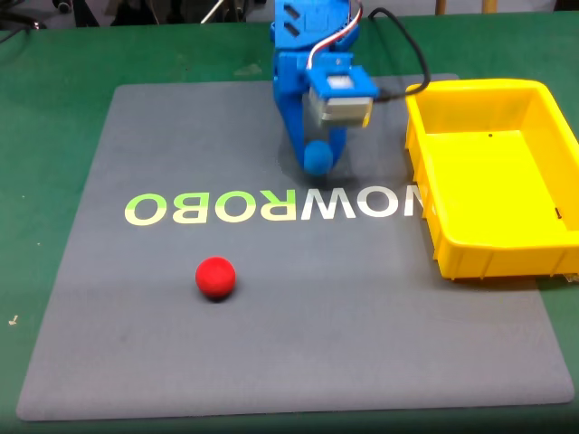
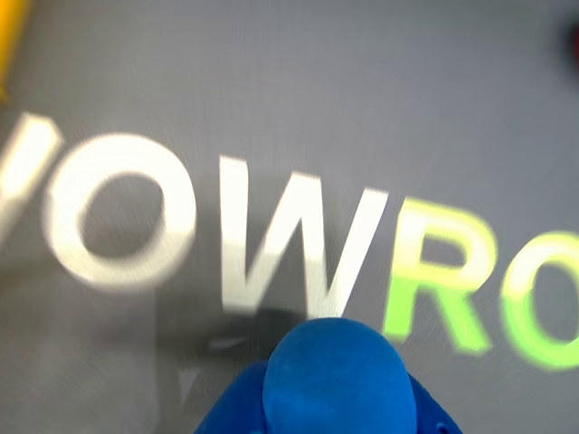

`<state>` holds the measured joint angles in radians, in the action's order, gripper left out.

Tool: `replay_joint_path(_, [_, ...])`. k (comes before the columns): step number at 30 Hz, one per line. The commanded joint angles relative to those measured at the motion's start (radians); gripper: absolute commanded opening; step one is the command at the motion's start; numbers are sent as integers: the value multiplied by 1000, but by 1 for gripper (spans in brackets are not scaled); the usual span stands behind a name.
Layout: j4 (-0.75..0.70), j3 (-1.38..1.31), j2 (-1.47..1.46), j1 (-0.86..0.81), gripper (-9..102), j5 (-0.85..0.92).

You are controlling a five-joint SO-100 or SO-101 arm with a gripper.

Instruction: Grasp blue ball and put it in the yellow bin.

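Resting lower left of centre on the grey mat [image 1: 136,362] in the fixed view: red ball [image 1: 215,278], below the "ROBO" lettering [image 1: 271,206]. Upper centre, gripper [image 1: 318,159] pinching the blue ball [image 1: 317,158], seemingly just off the mat. Wrist view blurred; ball [image 2: 336,375] at bottom centre. Right: yellow bin [image 1: 434,231], nothing inside.

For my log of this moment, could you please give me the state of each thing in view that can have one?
gripper: shut on the blue ball, just above the mat.
blue ball: held at the gripper's tip, not yet in the bin.
yellow bin: upright at the mat's right edge in the fixed view, nothing visible inside.
red ball: loose on the grey mat, apart from the gripper.
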<state>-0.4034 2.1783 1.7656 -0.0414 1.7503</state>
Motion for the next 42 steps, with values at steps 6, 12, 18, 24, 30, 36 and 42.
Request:
replay_joint_path(6, [3, -179, 199, 106, 0, 0])
replay_joint_path(12, [3, -192, 250, 249, 0, -23])
replay_joint_path(18, [-17, -192, 262, 417, 0, -49])
replay_joint_path(24, [-25, -192, 227, 520, 0, -74])
replay_joint_path(30, [-14, -192, 195, 534, 0, -72])
replay_joint_path(36, [-12, -192, 196, 517, 28, -74])
replay_joint_path(42, [-12, -192, 202, 494, 38, -83])
